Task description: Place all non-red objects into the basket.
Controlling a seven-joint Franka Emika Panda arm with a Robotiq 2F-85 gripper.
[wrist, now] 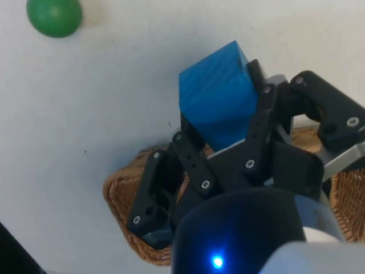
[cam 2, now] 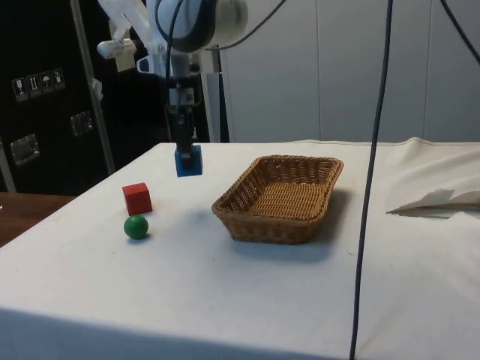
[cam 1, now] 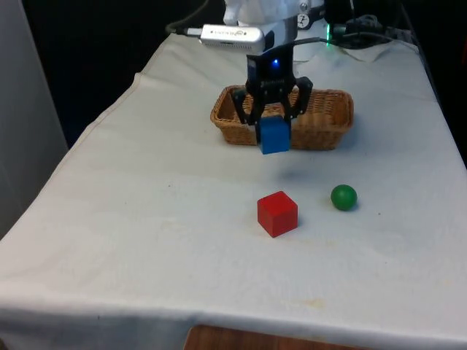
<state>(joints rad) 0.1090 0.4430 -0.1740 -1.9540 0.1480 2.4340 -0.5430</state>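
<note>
White cloth covers the counter (cam 1: 146, 219), dark curtains and cabinets behind. Claw (cam 1: 273, 117) is up off the cloth with its fingers clamped on a blue cube (cam 1: 274, 135), gripping it by two opposite sides; cube hangs clear of the surface, slightly tilted in the wrist view (wrist: 219, 94). In the side view the claw (cam 2: 184, 146) and blue cube (cam 2: 188, 160) sit in the air beside the basket's near rim, not over its inside. Wicker basket (cam 1: 328, 120) is just behind the cube in the front view, low rectangular, nothing visible inside it in the side view (cam 2: 281, 196). Red cube (cam 1: 277, 214) rests on the cloth nearer the camera, well apart from the basket. Green ball (cam 1: 344, 197) lies just beside the red cube, on the front view's right of it, not touching. Side view has red cube (cam 2: 137, 199) and green ball (cam 2: 136, 226) close together on the cloth below the raised claw.
</note>
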